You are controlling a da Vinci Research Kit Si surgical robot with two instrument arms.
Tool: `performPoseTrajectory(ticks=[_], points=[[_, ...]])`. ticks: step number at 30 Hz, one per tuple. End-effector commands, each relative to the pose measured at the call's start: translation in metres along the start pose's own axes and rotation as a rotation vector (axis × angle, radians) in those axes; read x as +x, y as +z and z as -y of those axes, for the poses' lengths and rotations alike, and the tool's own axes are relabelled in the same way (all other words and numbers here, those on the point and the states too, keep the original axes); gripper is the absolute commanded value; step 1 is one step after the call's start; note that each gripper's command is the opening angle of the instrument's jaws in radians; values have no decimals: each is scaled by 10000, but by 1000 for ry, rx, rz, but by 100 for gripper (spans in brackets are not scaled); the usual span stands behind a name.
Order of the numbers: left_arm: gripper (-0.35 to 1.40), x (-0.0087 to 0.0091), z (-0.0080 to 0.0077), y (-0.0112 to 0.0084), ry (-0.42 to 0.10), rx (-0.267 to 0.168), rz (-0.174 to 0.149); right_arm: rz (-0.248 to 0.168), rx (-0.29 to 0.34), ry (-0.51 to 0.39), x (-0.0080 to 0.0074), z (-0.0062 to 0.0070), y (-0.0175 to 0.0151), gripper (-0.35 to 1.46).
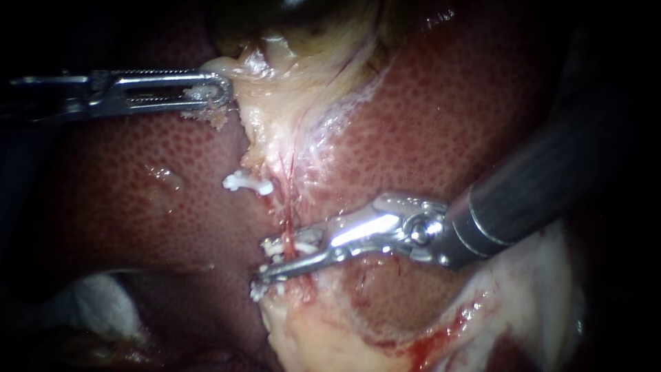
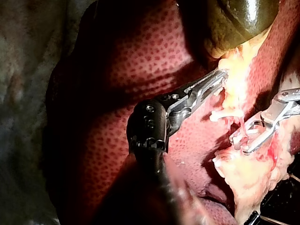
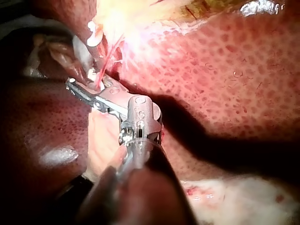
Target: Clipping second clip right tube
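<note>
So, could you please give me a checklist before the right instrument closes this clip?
1. Left instrument grips the tissue and holds it up: ok.
2. New clip sits in the right instrument, with white ends at both tips: ok.
3. Tube passes between the new clip's legs: ok.
4. A gap shows between the new clip and the placed clip: ok.
5. The new clip's ends reach past the tube's far side: ok.
6. No liver caught in the new clip: cannot tell.
</note>
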Motion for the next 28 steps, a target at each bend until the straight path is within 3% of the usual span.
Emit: performPoseTrajectory(ticks=[1,3,8,14,28], points=[[-35,0,0,0,0,0,0,1,2,12,0,0,-1,-18],[-35,0,0,0,0,0,0,1,3,30,-1,0,-5,-35],[-35,0,0,0,0,0,0,1,-7,36,-2,-2,-9,-35],[-35,0,1,0,0,-1,0,35,-17,40,-7,1,-11,-35],[-35,-1,1,1,1,0,0,34,-19,40,-7,-1,-11,-35]])
